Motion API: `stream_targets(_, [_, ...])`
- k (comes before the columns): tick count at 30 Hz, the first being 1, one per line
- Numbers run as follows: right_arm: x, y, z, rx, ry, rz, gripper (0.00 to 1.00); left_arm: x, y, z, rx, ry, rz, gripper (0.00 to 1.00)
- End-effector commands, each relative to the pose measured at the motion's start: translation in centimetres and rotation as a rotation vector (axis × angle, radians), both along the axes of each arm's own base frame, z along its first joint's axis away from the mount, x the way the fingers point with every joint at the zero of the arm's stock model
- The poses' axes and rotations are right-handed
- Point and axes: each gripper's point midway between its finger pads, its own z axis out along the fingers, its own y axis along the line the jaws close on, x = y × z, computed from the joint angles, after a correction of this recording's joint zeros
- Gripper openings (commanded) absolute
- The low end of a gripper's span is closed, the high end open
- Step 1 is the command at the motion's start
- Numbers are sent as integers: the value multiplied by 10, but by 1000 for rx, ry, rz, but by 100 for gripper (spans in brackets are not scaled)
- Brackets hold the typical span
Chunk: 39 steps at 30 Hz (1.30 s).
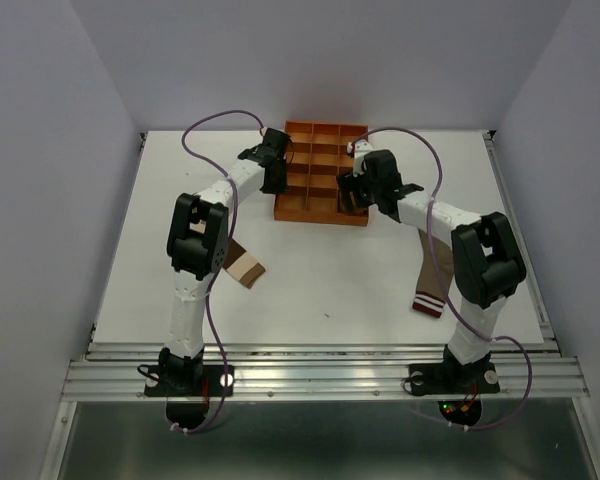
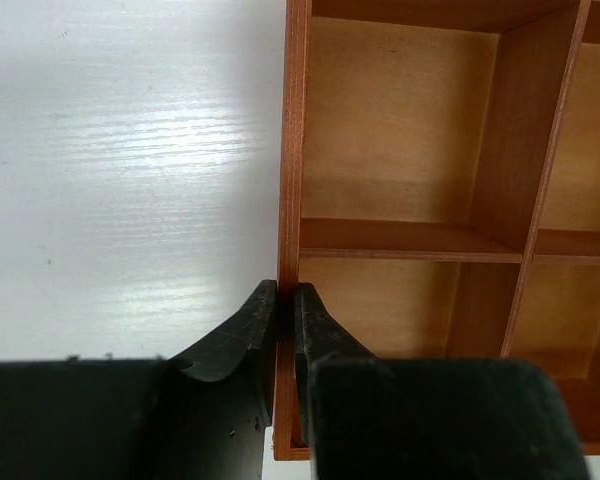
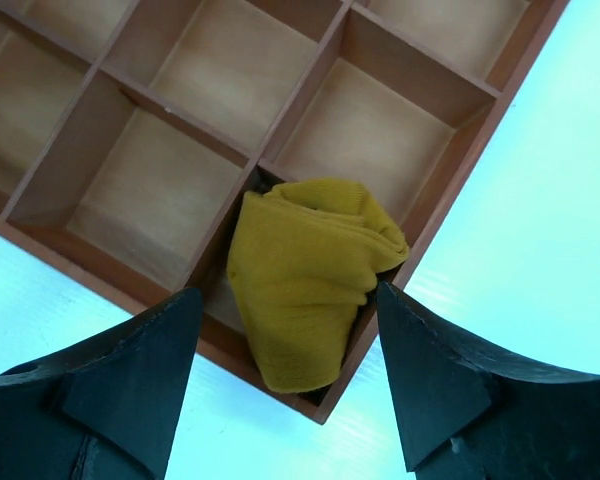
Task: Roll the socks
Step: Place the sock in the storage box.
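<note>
Mustard-yellow sock (image 3: 310, 272) bundled in a corner cell of the orange tray (image 3: 235, 60).
Its fine-ribbed knit forms a soft, folded lump at lower centre of the right wrist view; the neighbouring square cells show bare, smooth floors. The right gripper (image 3: 285, 292) stands wide apart around it, while the left gripper (image 2: 286, 292) is clamped on the tray's thin left wall. The taupe sock (image 1: 432, 285) lies lower right in the top view, and the cream sock (image 1: 246, 268) lower left.

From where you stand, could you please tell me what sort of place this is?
Probably a robotics lab test cell: a left arm and a right arm bolted to a metal rail, a white table boxed in by blank walls, and an orange gridded tray.
</note>
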Motion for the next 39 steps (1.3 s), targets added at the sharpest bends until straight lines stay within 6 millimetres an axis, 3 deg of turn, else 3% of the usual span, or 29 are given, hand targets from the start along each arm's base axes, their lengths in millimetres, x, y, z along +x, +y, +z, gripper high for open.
stream_targets(1, [22,-2,14,-8,-56,-73,76,-10,7,-15,25,52,29,0])
stream_targets(14, [23,15,-7,5,-4,12,77,-10,6,-17,19,57,31,0])
stream_targets(19, [20,21,-23,-5,32,37,64,-9,5,-16,18,55,30,0])
stream_targets(26, [14,26,-41,-52,54,40,63,-9,5,-14,15,51,29,0])
stream_targets(30, [8,29,-52,-62,85,45,51,-9,3,-14,11,52,26,0])
stream_targets(34, [8,25,-62,-82,101,-5,30,-10,3,-15,11,52,26,0])
stream_targets(36, [8,21,-64,-96,107,-31,24,-10,4,-15,8,53,29,0])
stream_targets(37, [7,16,-65,-113,114,-49,15,-9,4,-16,8,55,29,0])
stream_targets(39, [4,13,-68,-147,123,-25,11,-10,3,-15,7,53,29,0])
